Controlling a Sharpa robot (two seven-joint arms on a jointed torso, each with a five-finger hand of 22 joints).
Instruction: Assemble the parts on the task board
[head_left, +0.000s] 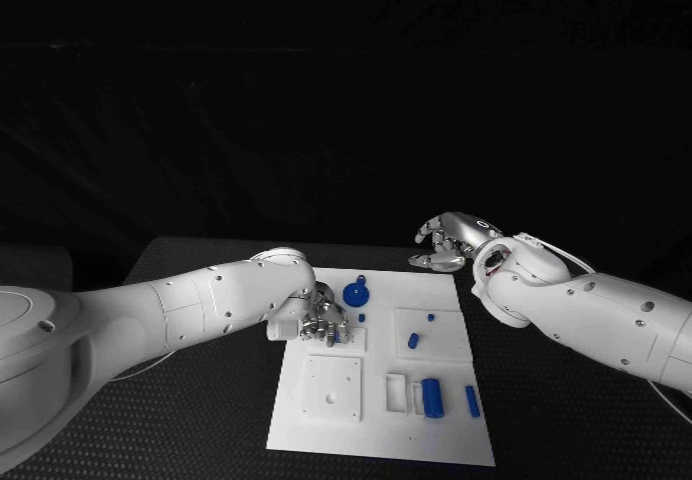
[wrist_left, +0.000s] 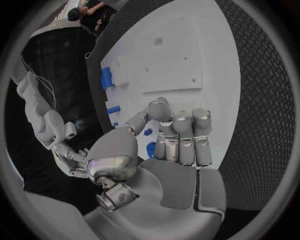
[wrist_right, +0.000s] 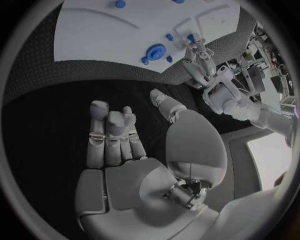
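Observation:
The white task board (head_left: 382, 420) lies mid-table. My left hand (head_left: 320, 322) is low over its far left part, fingers curled, still part open, with a small blue part (head_left: 335, 337) just below the fingertips, not yet gripped. A round blue disc (head_left: 356, 293) and a small blue peg (head_left: 361, 317) lie just beside this hand. My right hand (head_left: 450, 243) hangs over the black table beyond the board's far right corner, loosely curved and holding nothing (wrist_right: 119, 135).
Other blue parts lie on the board's right half: two small ones (head_left: 430, 318) (head_left: 414, 340), a thick cylinder (head_left: 431, 396) and a thin bar (head_left: 472, 400). A square white plate with holes (head_left: 333, 388) sits near left. Black table (head_left: 188, 420) surrounds the board.

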